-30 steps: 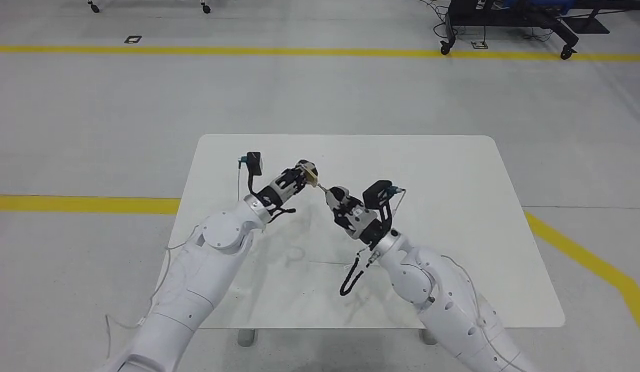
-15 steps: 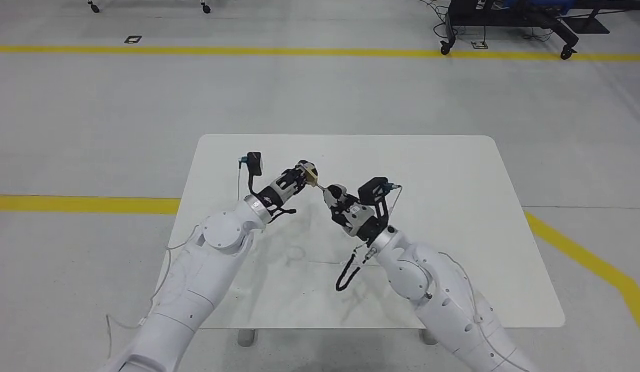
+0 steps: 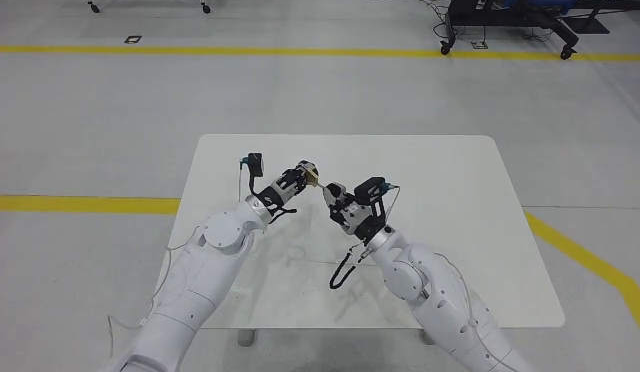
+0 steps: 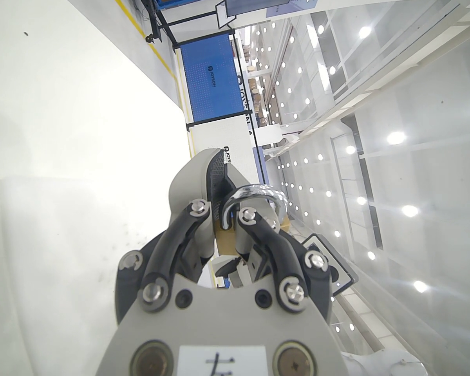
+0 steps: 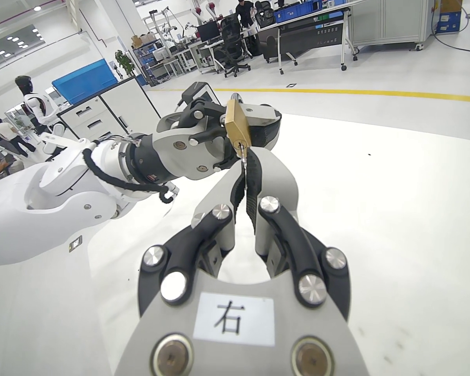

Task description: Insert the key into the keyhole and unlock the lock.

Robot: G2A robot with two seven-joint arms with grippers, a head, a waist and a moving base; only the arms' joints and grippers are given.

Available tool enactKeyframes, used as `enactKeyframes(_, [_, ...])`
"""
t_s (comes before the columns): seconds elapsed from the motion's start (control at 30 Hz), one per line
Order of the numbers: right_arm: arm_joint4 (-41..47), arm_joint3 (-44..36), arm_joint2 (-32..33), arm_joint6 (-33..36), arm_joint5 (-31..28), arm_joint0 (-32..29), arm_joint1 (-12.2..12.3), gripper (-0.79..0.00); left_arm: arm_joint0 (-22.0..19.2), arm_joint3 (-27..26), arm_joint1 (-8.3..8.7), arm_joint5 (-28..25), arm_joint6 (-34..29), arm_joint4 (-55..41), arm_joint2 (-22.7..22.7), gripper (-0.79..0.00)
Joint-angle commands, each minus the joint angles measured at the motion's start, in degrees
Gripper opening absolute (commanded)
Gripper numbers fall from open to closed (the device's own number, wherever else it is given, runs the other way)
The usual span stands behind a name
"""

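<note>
The right jaws are pinched narrow on the key (image 5: 243, 166), a thin silver blade gripped between the black pads (image 5: 255, 176). The key's tip meets the keyhole (image 5: 240, 144) in the end face of the lock (image 5: 236, 125). How deep it sits cannot be told.

The left jaws are clamped on the lock's shackle, with the brass body outside the pads. The shackle (image 4: 258, 192) arches out beyond the fingers. One leg enters the body and the other is hidden behind a finger, so it cannot be told whether it is latched.

In the top view, the lock (image 3: 311, 178) is held in the air over the white surface (image 3: 450, 172), toward its left half. The two sets of jaws face each other tip to tip, the left arm coming from the left front and the right arm from the right front. A black cable (image 3: 345, 267) loops beside the right wrist.
</note>
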Motion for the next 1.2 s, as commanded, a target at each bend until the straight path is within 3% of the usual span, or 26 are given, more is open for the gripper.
enactKeyframes(0.0, [0.0,0.1,0.0,-0.2,0.0,0.0,-0.1,-0.785,-0.1,0.1,-0.06,0.4,-0.4,-0.3,0.0,-0.785])
enactKeyframes(0.67, [-2.6,0.4,-0.5,-1.1,2.3,0.0,-1.1,-0.785,-0.9,1.6,-0.61,5.8,-5.0,-5.2,-0.7,-0.785])
enactKeyframes(1.17, [-1.5,0.5,0.7,0.2,1.6,0.0,-1.5,-0.785,-0.7,1.4,-0.73,4.8,-5.7,-4.0,-1.0,-0.785])
